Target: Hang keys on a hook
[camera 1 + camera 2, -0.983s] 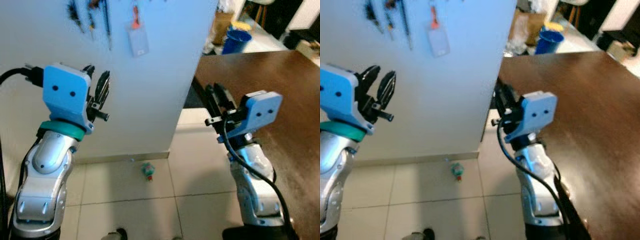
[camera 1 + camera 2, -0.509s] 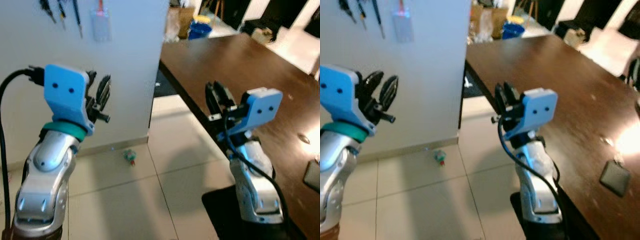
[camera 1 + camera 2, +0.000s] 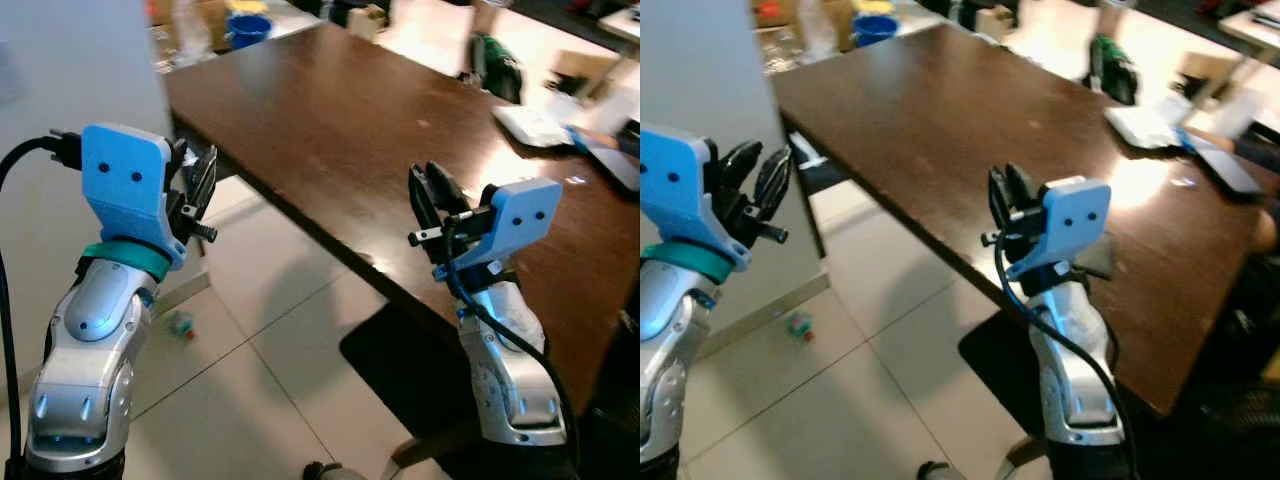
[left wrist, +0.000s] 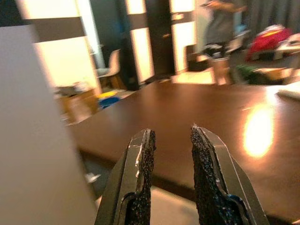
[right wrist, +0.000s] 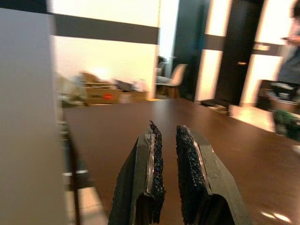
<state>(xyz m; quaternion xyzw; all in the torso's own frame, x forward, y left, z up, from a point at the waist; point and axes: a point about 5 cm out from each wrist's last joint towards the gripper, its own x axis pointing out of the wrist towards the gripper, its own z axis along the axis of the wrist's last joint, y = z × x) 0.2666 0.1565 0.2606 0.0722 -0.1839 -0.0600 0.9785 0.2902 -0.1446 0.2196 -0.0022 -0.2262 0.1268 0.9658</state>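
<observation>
You turned your whole body to the right since half a second ago, so the whole picture shifted: the white wall point(image 3: 60, 60) stood only at the left edge, and the long dark brown table point(image 3: 330, 120) took most of the view. The two arms kept the same raised pose in front of the camera. The left gripper point(image 4: 171, 133) was held up beside the wall with its jaws apart and nothing between them. The right gripper point(image 5: 168, 127) was held up over the near edge of the table, its jaws parted by only a narrow gap, also empty. On the tiled floor, near the foot of the wall, lay one small teal and red object point(image 3: 180, 323), too small to tell if it was the keys, and well apart from both grippers. I counted two grippers, one table, one small object on the floor, one blue bucket point(image 3: 245, 25) beyond the far end of the table and one dark mat point(image 3: 400, 360) under the table. In the left wrist view one person point(image 4: 220, 28) stood blurred at the far side of the room.
</observation>
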